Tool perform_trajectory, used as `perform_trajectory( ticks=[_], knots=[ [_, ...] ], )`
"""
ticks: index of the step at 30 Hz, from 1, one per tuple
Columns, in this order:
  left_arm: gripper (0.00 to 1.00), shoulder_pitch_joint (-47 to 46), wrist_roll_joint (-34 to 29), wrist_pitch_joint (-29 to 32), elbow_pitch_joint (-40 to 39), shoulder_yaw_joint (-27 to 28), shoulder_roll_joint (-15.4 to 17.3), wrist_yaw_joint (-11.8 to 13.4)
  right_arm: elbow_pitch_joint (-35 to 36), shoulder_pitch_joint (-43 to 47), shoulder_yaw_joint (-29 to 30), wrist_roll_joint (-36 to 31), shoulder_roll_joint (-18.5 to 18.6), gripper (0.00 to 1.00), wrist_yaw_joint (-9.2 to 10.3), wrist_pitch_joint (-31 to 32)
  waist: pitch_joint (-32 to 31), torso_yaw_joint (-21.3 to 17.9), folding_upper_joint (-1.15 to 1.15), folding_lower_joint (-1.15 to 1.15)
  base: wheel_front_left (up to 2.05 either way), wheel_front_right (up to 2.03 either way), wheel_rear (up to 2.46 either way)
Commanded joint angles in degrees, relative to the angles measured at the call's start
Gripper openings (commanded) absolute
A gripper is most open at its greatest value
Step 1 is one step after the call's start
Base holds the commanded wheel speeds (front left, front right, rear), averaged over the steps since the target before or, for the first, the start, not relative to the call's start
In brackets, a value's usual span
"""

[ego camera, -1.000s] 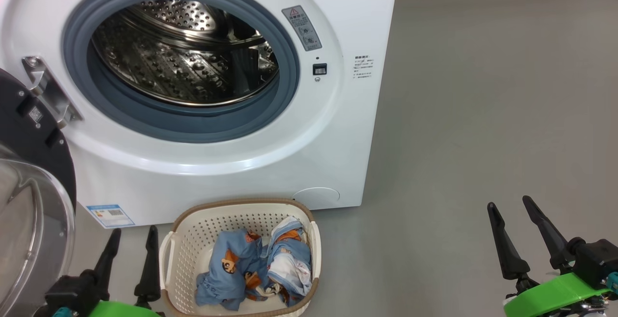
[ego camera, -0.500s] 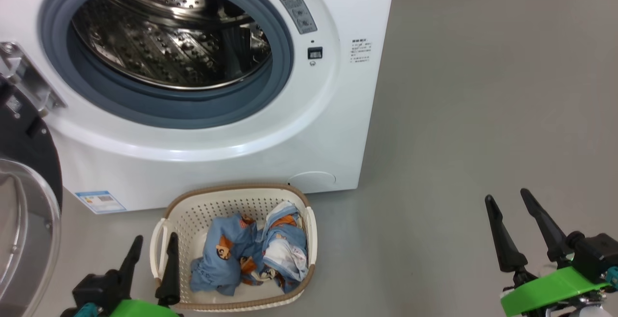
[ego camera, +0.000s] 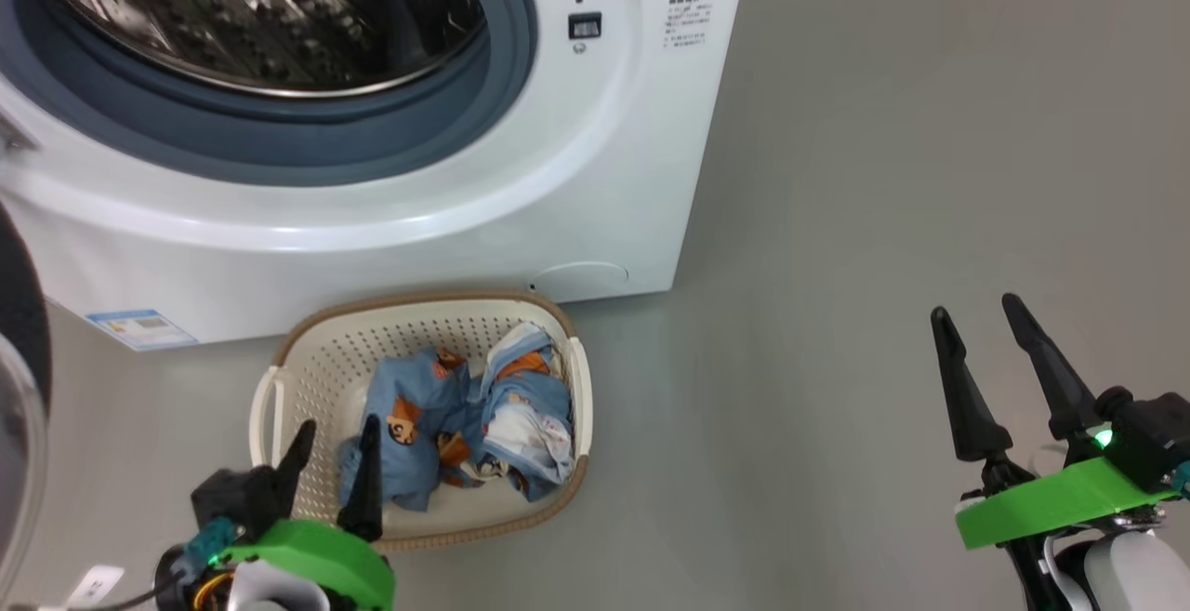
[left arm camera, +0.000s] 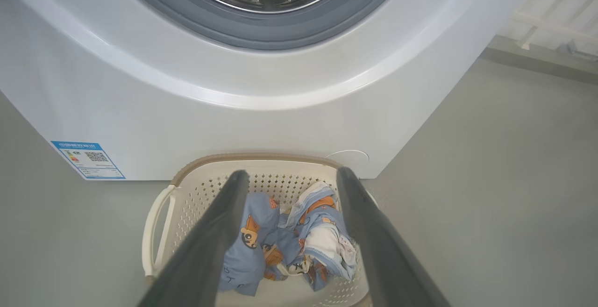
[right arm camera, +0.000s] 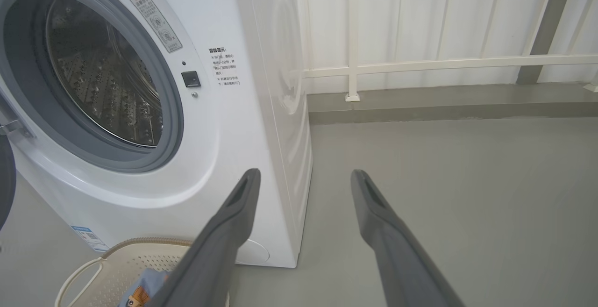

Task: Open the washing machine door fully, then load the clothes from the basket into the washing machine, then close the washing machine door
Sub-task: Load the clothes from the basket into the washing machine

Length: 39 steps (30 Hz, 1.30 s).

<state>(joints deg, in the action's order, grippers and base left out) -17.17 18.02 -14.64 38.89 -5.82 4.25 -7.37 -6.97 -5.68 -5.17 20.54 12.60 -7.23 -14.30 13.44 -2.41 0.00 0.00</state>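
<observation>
The washing machine (ego camera: 595,174) stands open, showing its grey-blue gasket and steel drum (ego camera: 251,16). The washing machine door (ego camera: 20,313) is swung out at the far left, only its black rim and glass edge showing. The basket (ego camera: 279,369) sits on the floor before the machine, with the light-blue clothes (ego camera: 465,406) bunched inside. My left gripper (ego camera: 339,425) is open above the basket's near left part, its fingers (left arm camera: 224,232) framing the clothes (left arm camera: 289,246) without touching them. My right gripper (ego camera: 976,309) is open over bare floor far to the right, holding nothing.
Grey floor (ego camera: 883,174) spreads to the right of the machine. In the right wrist view a white railing (right arm camera: 444,61) and a low kerb (right arm camera: 444,106) run behind it. A blue label sticker (left arm camera: 88,159) marks the machine's lower left corner.
The head camera has tilted down, so the whole picture has slid up. My left gripper has moved right from beside the basket to over its near left part. Both grippers stay open.
</observation>
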Motion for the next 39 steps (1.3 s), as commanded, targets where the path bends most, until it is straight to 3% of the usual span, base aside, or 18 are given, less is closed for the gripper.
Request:
perform_trajectory(
  ticks=[1,17,23,39],
  knots=[
    [1.0,-1.7,0.1,-0.4,-0.6,1.4,0.6,-0.1,1.6,-1.4,-0.7,-0.5,0.6,1.0,-0.25,-0.7,2.1,-0.7,0.0,0.0,0.0,0.0,0.0],
    [1.0,-17.5,2.4,-0.4,19.1,-6.7,-0.4,-0.1,2.4,-8.3,-2.3,-0.1,-1.3,1.0,-0.25,-0.7,14.3,-4.0,0.0,0.0,0.0,0.0,0.0],
    [1.0,-24.9,4.7,1.4,27.0,-11.5,0.6,-0.1,2.9,-10.9,-3.0,0.1,-2.2,1.0,-0.25,-0.7,20.1,-6.3,0.0,0.0,0.0,0.0,0.0],
    [1.0,-34.6,15.4,9.6,30.5,-18.2,5.7,-0.1,3.8,-15.4,-5.0,0.6,-3.6,1.0,-0.25,-0.7,29.7,-11.8,0.0,0.0,0.0,0.0,0.0]
  ],
)
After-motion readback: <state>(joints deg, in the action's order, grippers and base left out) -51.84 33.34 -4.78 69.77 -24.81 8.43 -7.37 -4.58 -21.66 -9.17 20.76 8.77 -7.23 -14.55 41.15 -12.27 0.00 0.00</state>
